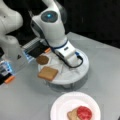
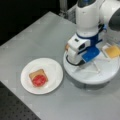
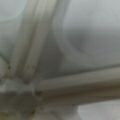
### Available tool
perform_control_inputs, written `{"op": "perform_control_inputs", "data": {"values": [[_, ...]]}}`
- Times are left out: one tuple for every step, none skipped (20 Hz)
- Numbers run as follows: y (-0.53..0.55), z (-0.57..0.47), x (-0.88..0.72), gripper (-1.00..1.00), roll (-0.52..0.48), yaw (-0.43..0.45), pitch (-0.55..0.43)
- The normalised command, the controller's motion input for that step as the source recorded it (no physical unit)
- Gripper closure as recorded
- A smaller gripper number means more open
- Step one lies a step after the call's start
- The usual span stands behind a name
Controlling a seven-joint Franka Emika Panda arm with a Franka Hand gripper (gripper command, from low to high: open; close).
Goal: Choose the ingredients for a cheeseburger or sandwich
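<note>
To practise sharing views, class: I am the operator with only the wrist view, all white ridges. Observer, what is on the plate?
Observer: A red tomato disc lies on a toast square on the white plate.
Operator: What is on the tray?
Observer: In a front view, a brown patty and another toast square sit on the round tray.
Operator: And the tool?
Observer: The tool is low over that tray; its fingertips are hidden.
</note>
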Motion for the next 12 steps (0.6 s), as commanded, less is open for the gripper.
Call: {"op": "perform_control_inputs", "data": {"values": [[-0.51, -1.00, 0.24, -1.00, 0.008, 0.281, 0.311], [-0.51, -1.00, 0.24, -1.00, 0.009, 0.276, 0.312], [-0.51, -1.00, 0.23, -1.00, 0.013, 0.263, 0.311], [-0.52, -1.00, 0.22, -1.00, 0.015, 0.241, 0.310], [-0.53, -1.00, 0.20, -1.00, 0.012, 0.220, 0.317], [-0.53, -1.00, 0.19, -1.00, 0.022, 0.195, 0.327], [-0.53, -1.00, 0.19, -1.00, 0.037, 0.176, 0.342], [-0.51, -1.00, 0.20, -1.00, 0.056, 0.183, 0.359], [-0.50, -0.95, 0.21, -1.00, 0.064, 0.216, 0.386], [-0.47, -0.92, 0.21, -1.00, 0.079, 0.225, 0.419], [-0.46, -0.89, 0.21, -1.00, 0.082, 0.233, 0.425], [-0.45, -0.87, 0.21, -1.00, 0.101, 0.221, 0.450]]}}
